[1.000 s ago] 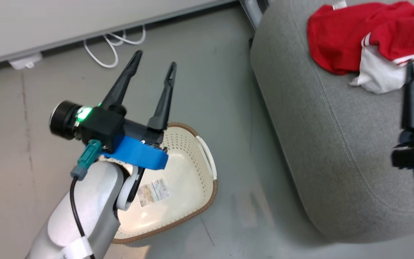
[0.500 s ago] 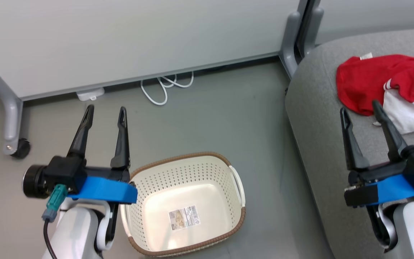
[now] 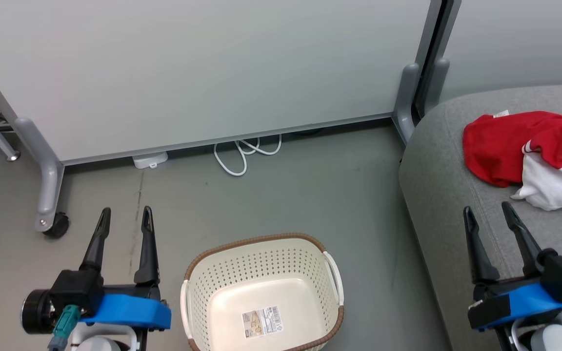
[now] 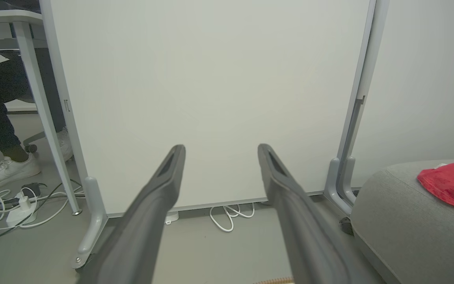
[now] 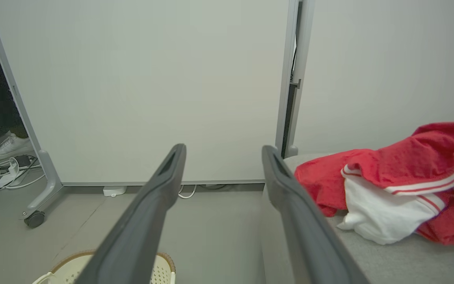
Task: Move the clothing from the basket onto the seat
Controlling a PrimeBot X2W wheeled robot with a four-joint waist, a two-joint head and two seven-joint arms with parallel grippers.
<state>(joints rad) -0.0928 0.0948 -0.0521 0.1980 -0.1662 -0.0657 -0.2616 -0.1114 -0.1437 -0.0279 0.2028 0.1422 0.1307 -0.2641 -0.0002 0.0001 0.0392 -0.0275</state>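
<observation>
Clothing (image 3: 520,151) on seat (image 3: 437,161), 3 o'clock; basket (image 3: 256,239) bare, 6: prob. done, so left tool (image 3: 125,214) & right tool (image 3: 486,207) wide, empty.

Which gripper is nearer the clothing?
The right gripper, open at the seat's edge, close to the clothing; the left gripper is on the basket's far side.

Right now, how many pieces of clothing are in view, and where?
1: a red and white bundle lies on the sofa seat, right of the basket, whose visible floor bears just a sticker. The bundle runs past the picture's edge, so more may be hidden.
</observation>
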